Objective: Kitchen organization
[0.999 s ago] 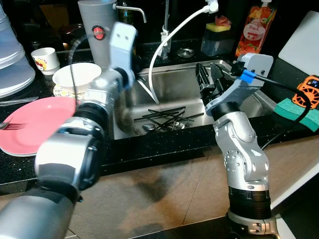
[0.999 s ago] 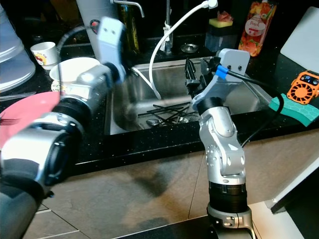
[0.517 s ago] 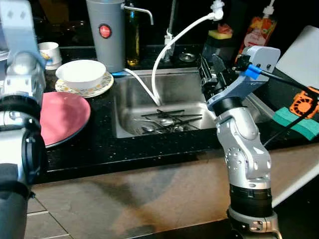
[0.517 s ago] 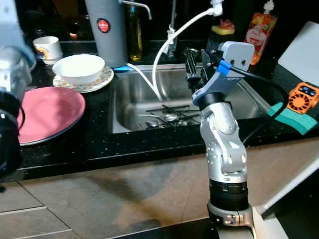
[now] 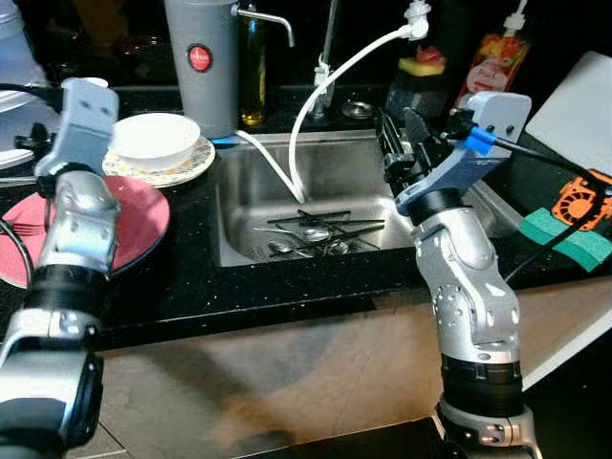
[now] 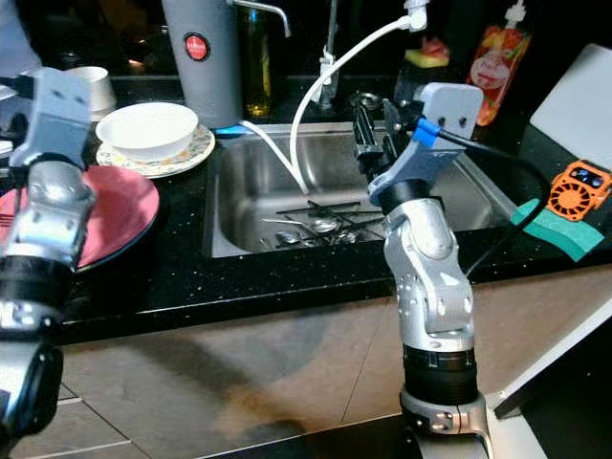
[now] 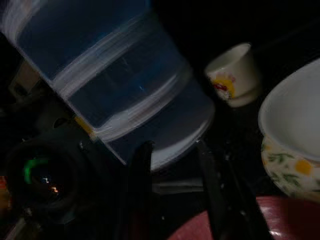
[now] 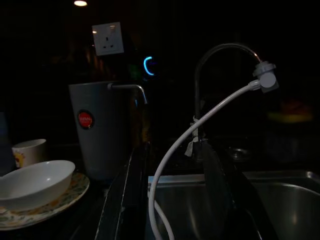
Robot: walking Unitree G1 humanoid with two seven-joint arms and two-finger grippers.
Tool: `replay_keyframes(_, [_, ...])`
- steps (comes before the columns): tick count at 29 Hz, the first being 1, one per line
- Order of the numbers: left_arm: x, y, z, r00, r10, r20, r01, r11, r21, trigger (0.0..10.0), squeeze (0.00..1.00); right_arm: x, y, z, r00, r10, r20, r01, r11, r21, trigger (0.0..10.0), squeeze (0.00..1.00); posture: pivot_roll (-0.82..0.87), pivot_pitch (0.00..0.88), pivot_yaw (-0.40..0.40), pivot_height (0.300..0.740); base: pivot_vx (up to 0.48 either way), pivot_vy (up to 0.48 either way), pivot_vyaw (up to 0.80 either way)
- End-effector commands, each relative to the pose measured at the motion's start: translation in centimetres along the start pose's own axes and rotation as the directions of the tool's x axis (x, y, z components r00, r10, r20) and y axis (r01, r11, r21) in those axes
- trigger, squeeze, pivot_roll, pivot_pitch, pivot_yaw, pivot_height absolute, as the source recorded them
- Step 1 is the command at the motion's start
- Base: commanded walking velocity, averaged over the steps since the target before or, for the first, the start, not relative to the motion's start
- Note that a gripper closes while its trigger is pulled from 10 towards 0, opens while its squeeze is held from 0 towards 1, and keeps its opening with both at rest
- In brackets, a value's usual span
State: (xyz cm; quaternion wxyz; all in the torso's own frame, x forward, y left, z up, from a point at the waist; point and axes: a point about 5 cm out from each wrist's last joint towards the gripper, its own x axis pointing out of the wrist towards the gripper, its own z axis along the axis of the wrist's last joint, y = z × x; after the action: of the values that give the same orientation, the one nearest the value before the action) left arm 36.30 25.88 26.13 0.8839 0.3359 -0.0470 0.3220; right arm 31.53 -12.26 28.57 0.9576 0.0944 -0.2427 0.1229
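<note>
A steel sink (image 5: pixel 344 172) holds several pieces of cutlery (image 5: pixel 316 231) on its floor. Left of it on the black counter lies a pink plate (image 5: pixel 143 220) with a fork (image 5: pixel 21 229) on it. Behind the plate a white bowl (image 5: pixel 153 134) sits on a patterned plate (image 5: pixel 186 170). My left arm (image 5: pixel 72 201) reaches over the pink plate; my left gripper (image 7: pixel 172 195) is open and empty, pointing at a stack of clear plastic containers (image 7: pixel 115 75) and a small cup (image 7: pixel 234 75). My right gripper (image 5: pixel 400 148) hangs open and empty above the sink's right side.
A grey dispenser (image 5: pixel 201 62) and an oil bottle (image 5: pixel 252 67) stand behind the sink. A white hose (image 5: pixel 330 81) curves from the tap into the basin. A soap holder (image 5: pixel 421 76), a red pouch (image 5: pixel 490 62), a green sponge (image 5: pixel 564 239) and an orange gadget (image 5: pixel 593 186) are on the right.
The camera has shifted. My left arm has swung from in front of the sink out to the left, over the pink plate. The right arm has barely moved.
</note>
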Motion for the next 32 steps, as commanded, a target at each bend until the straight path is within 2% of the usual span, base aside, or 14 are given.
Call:
replay_keyframes(1, [-2.0, -0.6, 1.0, 0.997, -0.050, 0.061, 0.048, 0.998, 0.046, 10.0, 1.00, -0.1, -0.2, -0.8, 0.999, -0.011, -0.032, 0.011, 1.000, 0.015, 10.0, 0.00, 0.06, 0.000, -0.047, 0.740, 0.000, 0.000, 0.00])
replay_keyframes(2, [-2.8, -0.7, 0.7, 0.997, -0.060, 0.051, 0.058, 0.997, 0.044, 10.0, 1.00, -0.2, -0.1, -0.9, 0.999, -0.008, -0.036, 0.009, 1.000, 0.020, 10.0, 0.00, 0.07, 0.000, -0.046, 0.740, 0.000, 0.000, 0.00])
replay_keyframes(3, [-2.8, -0.7, 0.7, 0.997, -0.060, 0.051, 0.058, 0.997, 0.044, 10.0, 1.00, -0.2, -0.1, -0.9, 0.999, -0.008, -0.036, 0.009, 1.000, 0.020, 10.0, 0.00, 0.07, 0.000, -0.046, 0.740, 0.000, 0.000, 0.00])
replay_keyframes(6, [-4.3, -0.6, -1.8, 0.991, -0.109, -0.074, 0.110, 0.994, 0.022, 10.0, 1.00, -0.3, 0.1, -1.2, 0.999, 0.001, -0.046, 0.000, 1.000, 0.027, 10.0, 0.00, 0.08, 0.000, -0.046, 0.740, 0.000, 0.000, 0.00])
replay_keyframes(8, [-4.3, -0.3, -2.3, 0.985, -0.132, -0.107, 0.134, 0.991, 0.012, 10.0, 1.00, -0.3, 0.1, -1.2, 0.999, 0.002, -0.047, -0.001, 1.000, 0.028, 10.0, 0.00, 0.08, 0.001, -0.047, 0.740, 0.000, 0.000, 0.00])
replay_keyframes(9, [-4.1, 0.3, -2.6, 0.979, -0.156, -0.133, 0.160, 0.987, 0.019, 10.0, 0.00, -0.3, 0.1, -1.2, 0.999, 0.003, -0.050, -0.001, 1.000, 0.028, 10.0, 0.00, 0.09, 0.002, -0.057, 0.740, 0.000, 0.000, 0.00])
replay_keyframes(10, [-3.7, 1.0, -2.7, 0.974, -0.167, -0.155, 0.171, 0.985, 0.014, 10.0, 0.00, -0.3, 0.0, -1.3, 0.999, 0.003, -0.052, -0.002, 1.000, 0.027, 10.0, 0.00, 0.09, 0.002, -0.057, 0.740, 0.000, 0.000, 0.00])
replay_keyframes(11, [-2.8, 2.4, -2.7, 0.967, -0.192, -0.167, 0.204, 0.977, 0.061, 10.0, 0.00, -0.3, 0.0, -1.3, 0.998, 0.007, -0.056, -0.006, 1.000, 0.025, 10.0, 0.00, 0.10, 0.000, -0.062, 0.740, 0.000, 0.000, 0.00])
replay_keyframes(14, [-2.4, 3.1, -2.8, 0.956, -0.225, -0.187, 0.243, 0.967, 0.077, 10.0, 0.00, -0.3, -0.1, -1.4, 0.998, 0.010, -0.058, -0.008, 1.000, 0.025, 10.0, 0.00, 0.10, 0.000, -0.062, 0.740, 0.000, 0.000, 0.00])
replay_keyframes(19, [-1.7, 4.4, -3.3, 0.950, -0.246, -0.193, 0.280, 0.944, 0.175, 10.0, 0.00, 0.0, 0.0, -1.5, 0.998, 0.012, -0.056, -0.010, 1.000, 0.026, 10.0, 0.00, 0.10, 0.000, -0.065, 0.740, 0.000, 0.000, 0.00])
replay_keyframes(22, [-1.7, 4.5, -3.4, 0.944, -0.274, -0.185, 0.310, 0.927, 0.212, 10.0, 0.00, 0.0, 0.0, -1.5, 0.998, 0.011, -0.055, -0.010, 1.000, 0.027, 10.0, 0.00, 0.10, 0.000, -0.065, 0.740, 0.000, 0.000, 0.00])
replay_keyframes(25, [-1.9, 4.3, -3.3, 0.919, -0.345, -0.188, 0.386, 0.885, 0.260, 10.0, 0.00, 0.0, -0.1, -1.5, 0.998, 0.007, -0.055, -0.006, 1.000, 0.026, 10.0, 0.00, 0.10, 0.000, -0.061, 0.740, 0.000, 0.000, 0.00])
replay_keyframes(29, [-1.9, 4.4, -3.4, 0.903, -0.385, -0.191, 0.427, 0.852, 0.302, 10.0, 0.00, -0.1, -0.2, -1.5, 0.999, 0.002, -0.054, -0.001, 1.000, 0.026, 10.0, 0.00, 0.10, 0.000, -0.061, 0.740, 0.000, 0.000, 0.00])
replay_keyframes(32, [-1.5, 5.0, -3.2, 0.906, -0.381, -0.186, 0.422, 0.850, 0.314, 10.0, 0.00, -0.1, -0.3, -1.4, 0.999, 0.001, -0.053, 0.000, 1.000, 0.026, 10.0, 0.00, 0.10, 0.000, -0.066, 0.740, 0.000, 0.000, 0.00])
